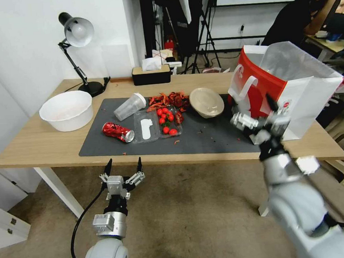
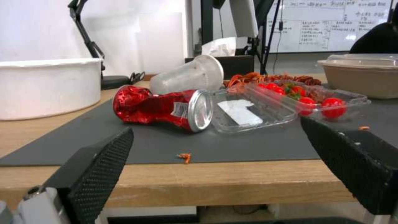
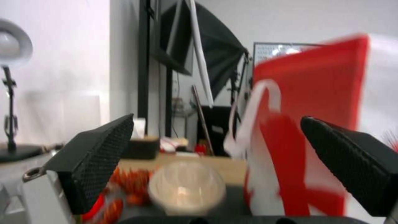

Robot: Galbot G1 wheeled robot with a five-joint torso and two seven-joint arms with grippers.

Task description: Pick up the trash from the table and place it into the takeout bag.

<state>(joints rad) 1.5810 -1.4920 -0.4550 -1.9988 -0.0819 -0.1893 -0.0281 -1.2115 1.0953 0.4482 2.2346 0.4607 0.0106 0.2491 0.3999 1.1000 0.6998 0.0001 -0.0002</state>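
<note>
The left gripper (image 1: pixel 124 166) hangs before the table's (image 1: pixel 32 146) near edge, fingers spread, and the crushed can (image 1: pixel 118 131) lies on the mat (image 1: pixel 212 140) just beyond it, with the lidded cup (image 1: pixel 129 106) on its side farther behind. The open tray (image 1: pixel 158 124) sits right of the can, the paper bowl (image 1: pixel 206 102) farther right. The right gripper (image 1: pixel 271 116), jaws apart, is in front of the takeout bag (image 1: pixel 295 89), the bowl to its left.
</note>
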